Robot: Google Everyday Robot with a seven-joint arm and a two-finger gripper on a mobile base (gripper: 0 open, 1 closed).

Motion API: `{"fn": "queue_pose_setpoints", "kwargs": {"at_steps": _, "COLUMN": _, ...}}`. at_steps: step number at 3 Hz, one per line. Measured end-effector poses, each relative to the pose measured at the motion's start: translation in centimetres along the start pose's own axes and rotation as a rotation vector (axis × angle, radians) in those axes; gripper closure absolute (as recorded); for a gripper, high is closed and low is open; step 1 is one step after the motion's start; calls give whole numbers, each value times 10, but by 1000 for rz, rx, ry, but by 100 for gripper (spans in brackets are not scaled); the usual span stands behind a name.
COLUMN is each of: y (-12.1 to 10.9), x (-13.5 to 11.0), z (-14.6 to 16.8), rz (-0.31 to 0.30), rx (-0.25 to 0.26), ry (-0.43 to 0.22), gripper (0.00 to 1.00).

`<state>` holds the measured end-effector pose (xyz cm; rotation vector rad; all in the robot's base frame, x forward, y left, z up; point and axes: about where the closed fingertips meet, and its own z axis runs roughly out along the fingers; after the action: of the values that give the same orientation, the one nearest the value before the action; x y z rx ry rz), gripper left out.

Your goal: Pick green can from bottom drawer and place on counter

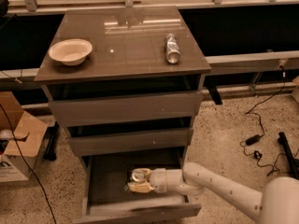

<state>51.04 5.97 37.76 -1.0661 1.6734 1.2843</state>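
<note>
The green can point(138, 174) stands, apparently upright, in the bottom drawer point(107, 174), at the 9 o'clock tip of the gripper point(136, 183) reaching in from 3 o'clock; whether it has hold, I cannot tell.

Findings: on the counter point(126, 66), a bowl point(70, 51) sits near the left edge and a toppled can point(172, 48) near the right edge. Below, inside the open bottom drawer point(105, 176), the gripper point(136, 181) is right of centre, against a second can point(138, 174). A cardboard box point(18, 136) stands on the floor, left.

Probably lab: gripper point(140, 181) in bottom drawer point(105, 177)
</note>
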Motion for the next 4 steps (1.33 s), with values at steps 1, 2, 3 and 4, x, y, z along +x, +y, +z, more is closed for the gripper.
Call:
{"fn": "queue_pose_setpoints", "kwargs": {"at_steps": 1, "y": 29, "x": -75, "z": -58, "rz": -143, "rx": -50, "ry": -17, "gripper": 100}}
{"fn": "queue_pose_setpoints", "kwargs": {"at_steps": 2, "y": 53, "x": -133, "z": -90, "rz": -285, "rx": -56, "ry": -2, "gripper": 100}}
{"fn": "queue_pose_setpoints", "kwargs": {"at_steps": 3, "y": 82, "x": -227, "z": -125, "rz": -501, "rx": 4, "ry": 57, "gripper": 100}}
{"fn": "queue_pose_setpoints", "kwargs": {"at_steps": 4, "y": 101, "x": -307, "z": -146, "rz": -654, "rx": 60, "ry": 113, "gripper": 100}}
